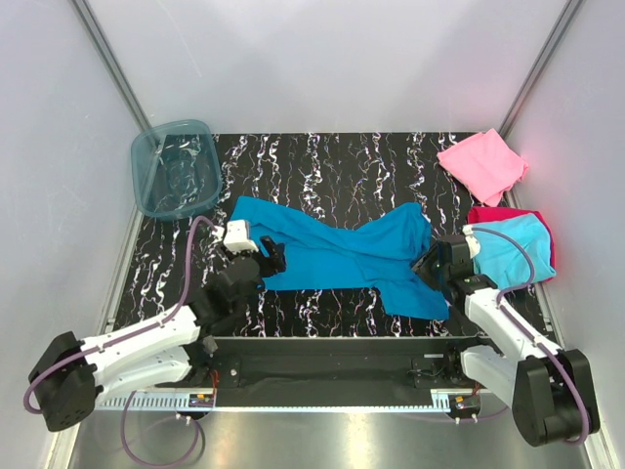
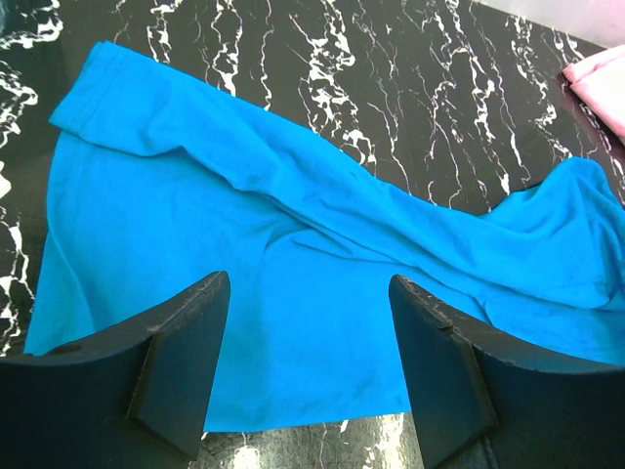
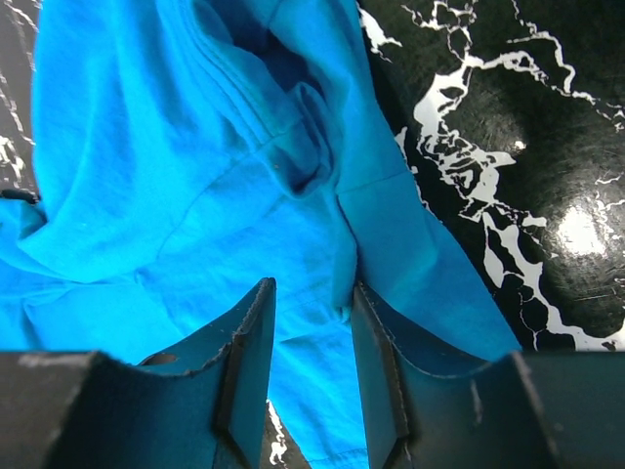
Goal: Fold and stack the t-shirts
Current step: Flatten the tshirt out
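Spanning large teal-blue cloth t-shirt end to end, arms judged placed to spread it flat for folding. Left pincer wide open, empty, over shirt's left end. Right pincer half closed at right edge, cloth in gap; firm hold cannot be told. Shirt lies mid black white-veined surface, unfolded, rumpled, ridged lengthwise, pinched narrow at middle
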`<control>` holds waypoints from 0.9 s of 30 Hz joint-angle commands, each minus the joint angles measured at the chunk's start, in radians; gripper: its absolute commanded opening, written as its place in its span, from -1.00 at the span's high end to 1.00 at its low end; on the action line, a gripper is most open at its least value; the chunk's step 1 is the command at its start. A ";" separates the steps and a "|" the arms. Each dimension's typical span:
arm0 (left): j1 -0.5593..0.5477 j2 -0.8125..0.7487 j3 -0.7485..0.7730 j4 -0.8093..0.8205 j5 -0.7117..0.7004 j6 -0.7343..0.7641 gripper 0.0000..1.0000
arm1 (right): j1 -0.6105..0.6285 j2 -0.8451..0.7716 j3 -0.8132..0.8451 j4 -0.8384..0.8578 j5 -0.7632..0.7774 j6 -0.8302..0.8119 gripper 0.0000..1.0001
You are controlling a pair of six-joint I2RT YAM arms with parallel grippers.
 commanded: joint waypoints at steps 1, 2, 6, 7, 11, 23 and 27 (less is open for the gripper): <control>-0.005 -0.038 0.022 0.013 -0.039 0.025 -0.42 | 0.005 0.024 0.000 0.038 -0.006 0.009 0.14; -0.004 -0.047 0.024 0.012 -0.042 0.030 -0.42 | 0.005 0.036 -0.002 0.042 -0.009 0.009 0.15; -0.004 -0.062 0.028 -0.003 -0.045 0.031 -0.42 | 0.005 0.064 0.001 0.058 -0.024 0.009 0.31; -0.004 -0.062 0.028 -0.005 -0.046 0.031 -0.42 | 0.003 0.067 0.006 0.058 -0.024 0.009 0.85; -0.004 -0.062 0.028 -0.011 -0.051 0.030 -0.42 | 0.005 0.021 0.012 0.050 0.008 0.020 1.00; -0.004 -0.047 0.030 -0.010 -0.040 0.021 -0.40 | 0.005 -0.084 0.199 0.022 0.046 0.000 1.00; -0.004 -0.042 0.036 -0.017 -0.037 0.021 -0.41 | 0.005 0.031 0.266 0.105 0.025 0.023 1.00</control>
